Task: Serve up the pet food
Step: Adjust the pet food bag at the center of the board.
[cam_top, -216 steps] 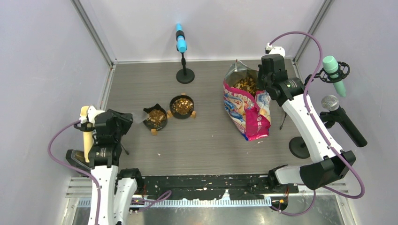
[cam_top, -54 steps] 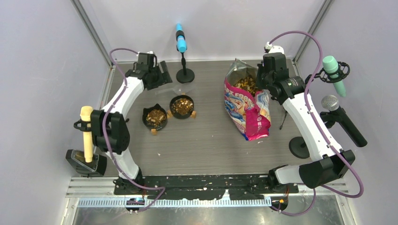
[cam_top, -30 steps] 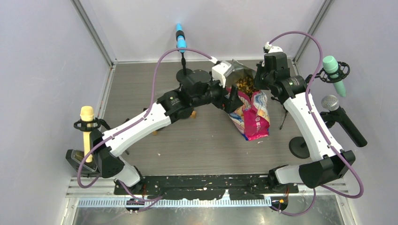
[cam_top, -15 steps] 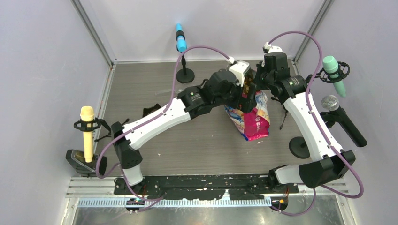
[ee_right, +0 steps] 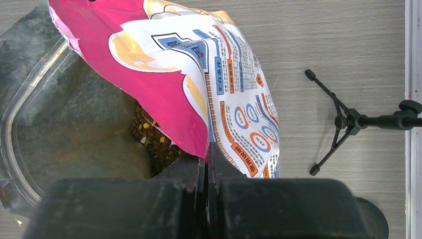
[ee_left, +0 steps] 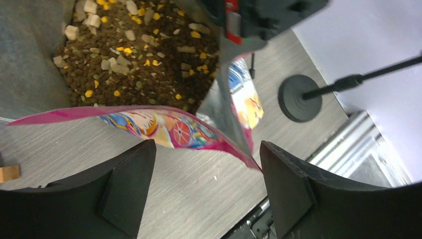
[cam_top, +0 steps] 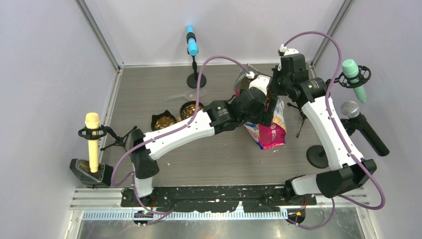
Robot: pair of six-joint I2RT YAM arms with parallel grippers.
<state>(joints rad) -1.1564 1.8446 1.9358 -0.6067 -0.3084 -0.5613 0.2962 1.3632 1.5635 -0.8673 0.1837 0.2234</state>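
The pet food fills the open pink, white and blue bag [cam_top: 271, 127]; I see it in the left wrist view [ee_left: 134, 50] and the right wrist view [ee_right: 154, 137]. More pet food fills two black bowls [cam_top: 164, 121] [cam_top: 191, 108]. My right gripper [cam_top: 276, 83] is shut on the bag's pink rim [ee_right: 189, 119] and holds the mouth open. My left gripper [cam_top: 265, 107] is open and empty, just above the bag's near rim [ee_left: 169, 127], which shows between its fingers [ee_left: 132, 184].
A faint clear scoop-like thing [cam_top: 178, 97] lies behind the bowls. Microphones on stands ring the table: blue [cam_top: 191, 45], yellow [cam_top: 92, 142], green [cam_top: 354, 79], grey [cam_top: 361, 124]. A round stand base [ee_left: 297, 97] and a small tripod [ee_right: 338, 122] stand right of the bag.
My left arm has swung from the back left across the table to the bag. The right gripper has stayed shut on the bag's rim.
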